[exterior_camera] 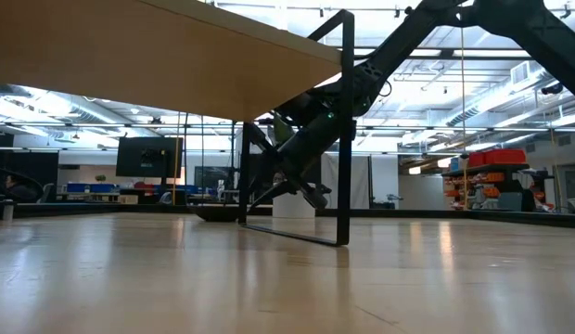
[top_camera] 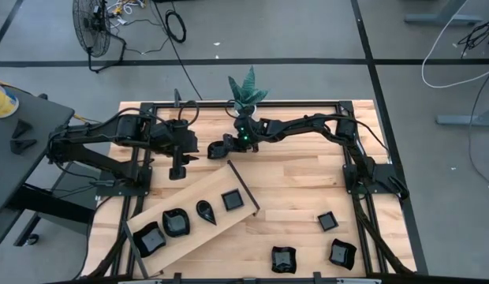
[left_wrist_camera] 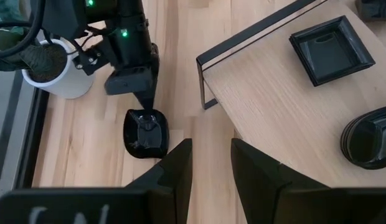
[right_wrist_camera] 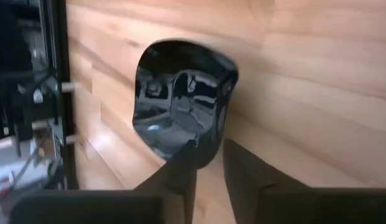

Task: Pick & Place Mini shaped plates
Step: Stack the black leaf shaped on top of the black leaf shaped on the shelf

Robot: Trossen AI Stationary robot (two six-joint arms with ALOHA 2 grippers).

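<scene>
We count eight mini shaped plates in the high view: four on the tilted wooden board (top_camera: 199, 225), i.e. a square (top_camera: 233, 199), a teardrop (top_camera: 206, 211), a wavy round one (top_camera: 175, 222) and a squarish one (top_camera: 149, 238); three on the table (top_camera: 300, 185) front right (top_camera: 327, 222) (top_camera: 342, 253) (top_camera: 283, 259); one at the back by the plant pot (top_camera: 246, 110). That last plate (right_wrist_camera: 180, 102) is glossy black, rounded, lying flat on the tabletop. Right gripper (right_wrist_camera: 210, 163) straddles its rim, fingers a little parted; whether they pinch it we can't tell. Left gripper (left_wrist_camera: 211, 163) hovers nearby, fingers apart, holding nothing.
</scene>
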